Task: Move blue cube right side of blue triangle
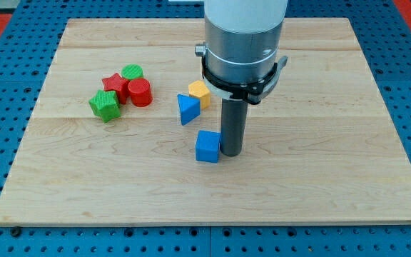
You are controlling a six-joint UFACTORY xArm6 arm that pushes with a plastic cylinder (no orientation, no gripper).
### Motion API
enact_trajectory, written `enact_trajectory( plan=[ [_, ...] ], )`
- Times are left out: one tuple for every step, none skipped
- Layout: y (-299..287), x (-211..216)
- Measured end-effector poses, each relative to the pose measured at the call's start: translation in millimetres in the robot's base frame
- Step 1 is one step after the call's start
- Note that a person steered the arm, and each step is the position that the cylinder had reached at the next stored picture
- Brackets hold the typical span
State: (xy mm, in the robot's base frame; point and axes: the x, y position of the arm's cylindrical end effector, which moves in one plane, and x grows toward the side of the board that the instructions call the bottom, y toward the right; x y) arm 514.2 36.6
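Note:
The blue cube [207, 146] sits near the middle of the wooden board, below and slightly right of the blue triangle [187, 109]. My tip [232, 153] rests on the board right against the cube's right side. The rod rises from there to the large grey arm body at the view's top. The cube and the triangle are apart, with a small gap between them.
An orange block [200, 92] touches the blue triangle's upper right. At the view's left stands a cluster: a green star [105, 105], a red star [115, 86], a red cylinder [140, 92] and a green cylinder [132, 73]. The wooden board [334, 143] lies on a blue pegboard.

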Motion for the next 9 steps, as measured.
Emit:
enact_trajectory(
  plan=[
    [9, 16],
    [7, 38],
    [-16, 45],
    [-44, 41],
    [-47, 11],
    [-47, -14],
    [-47, -14],
    [-21, -15],
    [-20, -15]
  ],
)
